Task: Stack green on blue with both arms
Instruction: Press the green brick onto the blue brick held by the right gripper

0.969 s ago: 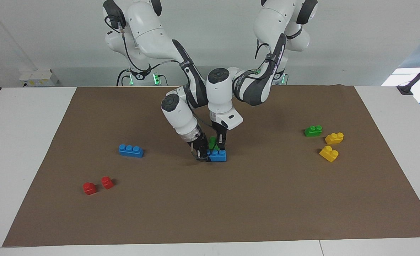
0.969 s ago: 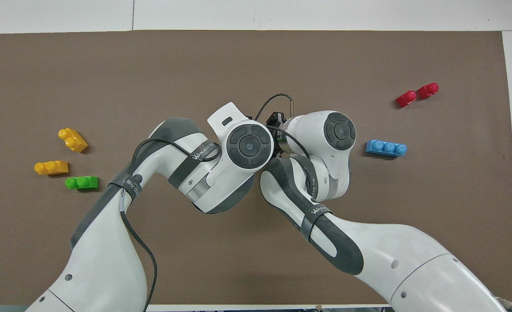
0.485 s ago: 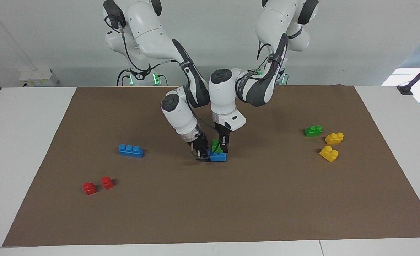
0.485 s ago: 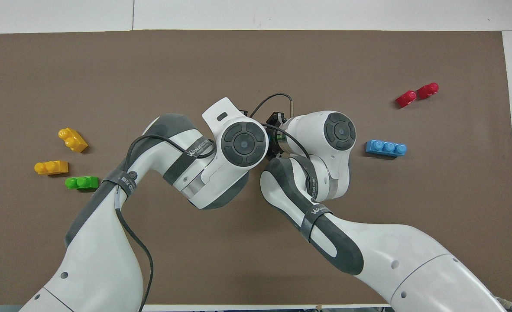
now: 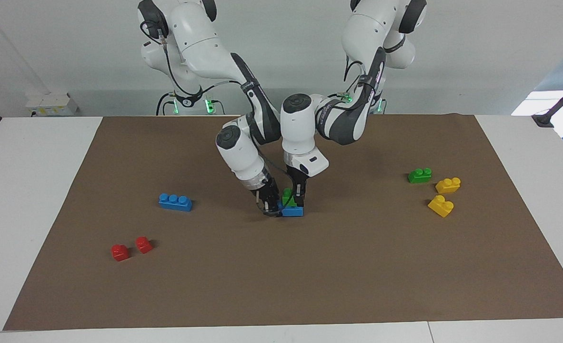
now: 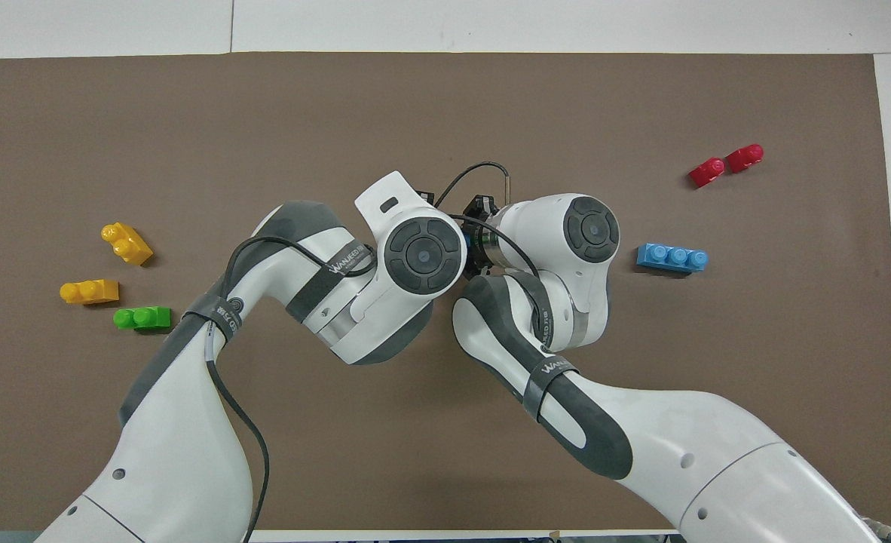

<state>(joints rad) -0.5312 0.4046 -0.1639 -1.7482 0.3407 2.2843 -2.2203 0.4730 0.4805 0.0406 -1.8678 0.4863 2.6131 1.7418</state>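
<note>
Two end effectors meet mid-desk on one stack: the green brick (image 5: pixel 288 196) sits on the blue brick (image 5: pixel 293 210), directly under the left end effector (image 5: pixel 299 199), which pinches it from above. The right end effector (image 5: pixel 273 207) clamps the blue brick's end toward the right arm's side, so its long axis runs arm-to-arm. Next move, I'd guess, is straight down, w/ little room for drift. Spare green brick (image 5: pixel 419 175) and spare blue brick (image 5: pixel 175 201) lie well apart.

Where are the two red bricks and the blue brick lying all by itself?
Small red plastic bricks (image 5: pixel 131 248): facing view, between the pair.
Long blue three-stud plastic brick (image 5: pixel 175 202): facing view, middle stud.
</note>
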